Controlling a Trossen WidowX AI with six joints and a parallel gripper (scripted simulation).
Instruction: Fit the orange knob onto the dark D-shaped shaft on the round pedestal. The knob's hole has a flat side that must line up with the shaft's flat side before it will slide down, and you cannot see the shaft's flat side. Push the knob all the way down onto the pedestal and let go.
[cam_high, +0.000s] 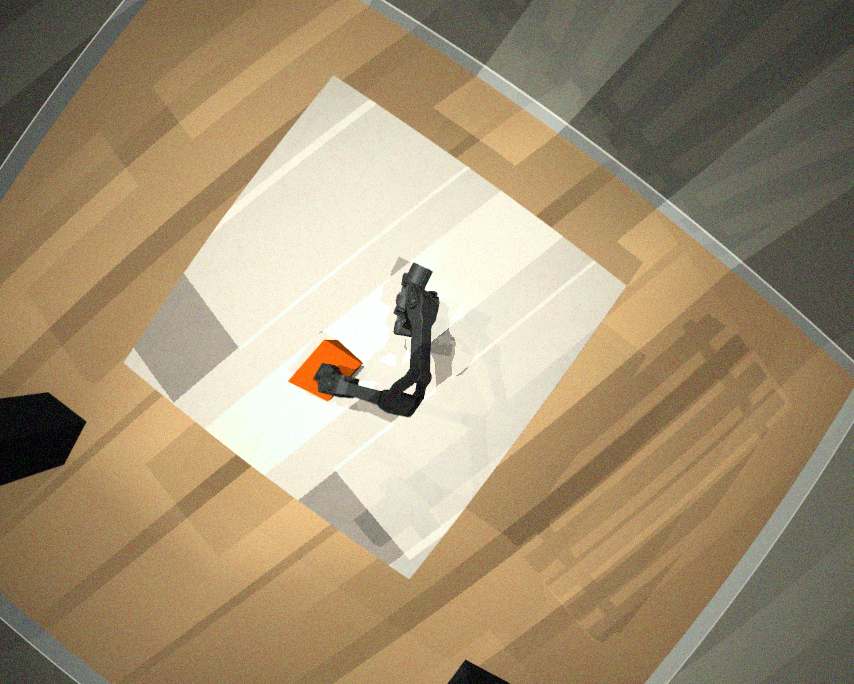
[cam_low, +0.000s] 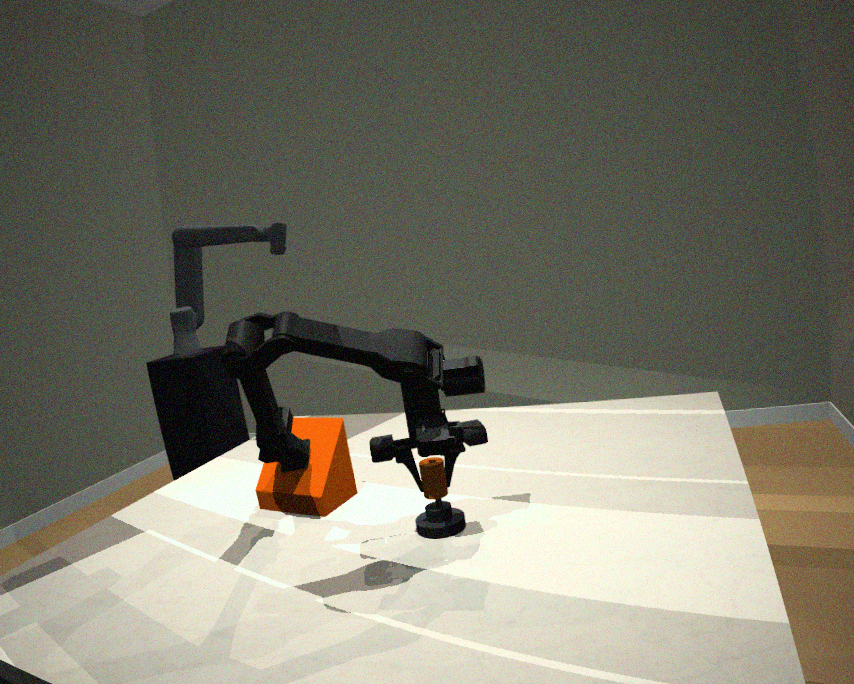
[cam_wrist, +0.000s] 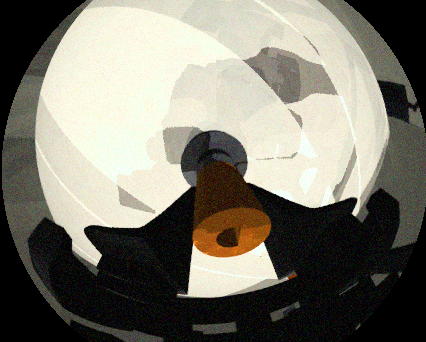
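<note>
The orange knob (cam_low: 432, 478) (cam_wrist: 212, 195) is a cylinder, near upright, with a hole in its top. My gripper (cam_low: 434, 489) (cam_wrist: 221, 189) is shut on it, one dark finger on each side. The dark round pedestal (cam_low: 440, 525) (cam_wrist: 192, 149) stands on the table directly below the knob. A short piece of the thin shaft (cam_low: 438, 503) shows between the knob's underside and the pedestal's raised middle. The knob is not down on the pedestal. Whether the shaft's tip is inside the knob's hole cannot be told. The shaft's flat side is hidden. In the top view the arm hides knob and pedestal.
An orange wedge block (cam_high: 315, 361) (cam_low: 329, 456) stands on the white table (cam_high: 320, 156) (cam_low: 605, 570) under the arm's base. A black box (cam_low: 192, 413) with a grey arm (cam_low: 188, 277) on it stands beyond the table. Shadows cross the table around the pedestal.
</note>
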